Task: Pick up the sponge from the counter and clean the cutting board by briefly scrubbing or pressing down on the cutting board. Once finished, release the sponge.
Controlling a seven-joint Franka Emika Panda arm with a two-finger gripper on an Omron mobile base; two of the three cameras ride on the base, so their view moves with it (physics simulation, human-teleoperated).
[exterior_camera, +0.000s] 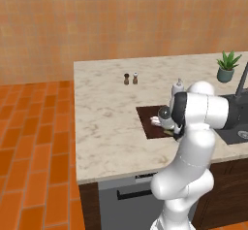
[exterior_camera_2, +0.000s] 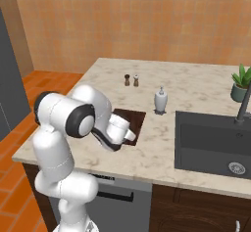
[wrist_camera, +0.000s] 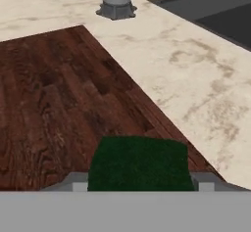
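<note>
- Dark brown wood grain: the cutting board lies flat on the counter, between the counter's front edge and a white soap dispenser standing just beyond the board's far corner.
- Sponge: dark green top face, seen in the hand view sitting on the board close to its right edge. In the left base view a sliver of yellow-green shows under the hand, at the board's near side.
- Gripper: low over the board, pointing down. Grey finger tips sit on either side of the sponge, right at its flanks, so the fingers look to be pinching the sponge between them. Whether the sponge is pressed onto the wood or held just above it cannot be told.
- Arm: folded forward from the base, elbow high, wrist bent down toward the board; the white hand hides most of the board's near half in both base views.
- Counter: beige marble with faint brown veins. Two small shakers, one dark and one light, stand side by side well behind the board.
- Sink: dark basin to the right of the board, apart from it, with a dark faucet at its back.
- Potted plant: far right corner of the counter, near the faucet.
- Floor: orange tile to the left of the counter.
</note>
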